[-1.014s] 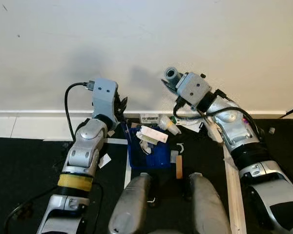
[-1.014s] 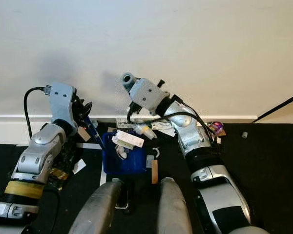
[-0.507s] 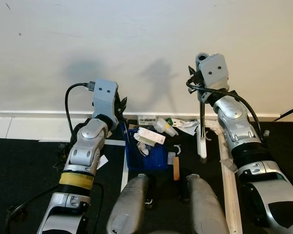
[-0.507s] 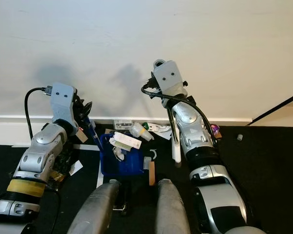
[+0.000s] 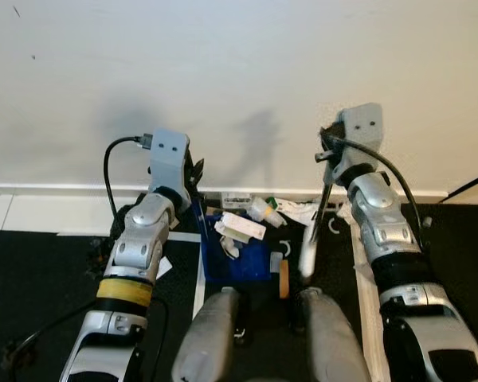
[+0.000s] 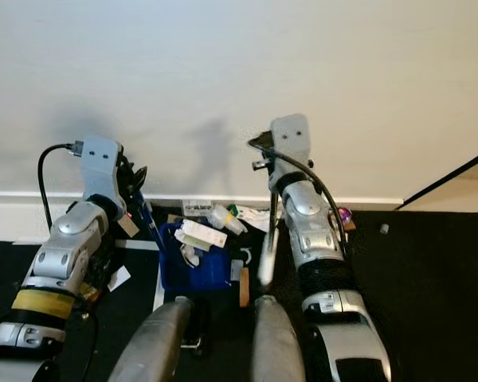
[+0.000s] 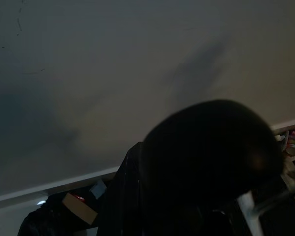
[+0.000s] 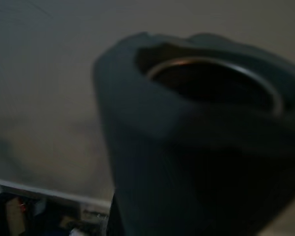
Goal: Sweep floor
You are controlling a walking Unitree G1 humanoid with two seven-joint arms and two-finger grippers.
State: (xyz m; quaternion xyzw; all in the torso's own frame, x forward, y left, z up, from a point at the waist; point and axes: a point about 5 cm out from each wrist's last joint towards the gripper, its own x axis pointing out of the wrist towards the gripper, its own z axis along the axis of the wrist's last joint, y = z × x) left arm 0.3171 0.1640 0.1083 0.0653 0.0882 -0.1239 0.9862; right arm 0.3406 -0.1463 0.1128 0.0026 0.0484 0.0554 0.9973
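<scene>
My left gripper (image 5: pixel 195 177) is shut on the thin blue handle (image 5: pixel 199 213) of a blue dustpan (image 5: pixel 240 259) that rests on the black floor by the wall. The pan holds a white box (image 5: pixel 240 226) and paper scraps. My right gripper (image 5: pixel 327 153) is raised near the wall and shut on a dark brush handle (image 5: pixel 323 200). The white brush head (image 5: pixel 308 251) hangs blurred just right of the pan. A small bottle (image 5: pixel 263 209) and crumpled paper (image 5: pixel 299 212) lie along the baseboard behind it.
An orange stick (image 5: pixel 284 280) and a white hook (image 5: pixel 284 245) lie beside the pan. My two grey knees (image 5: pixel 213 338) stand close in front. White tape (image 5: pixel 198 274) and a pale wooden strip (image 5: pixel 365 298) cross the black floor. The white wall (image 5: pixel 239 72) blocks the way ahead.
My right arm swung from leaning left over the dustpan to upright on the right. The brush head has swung left toward the pan. The left arm and dustpan stayed put.
</scene>
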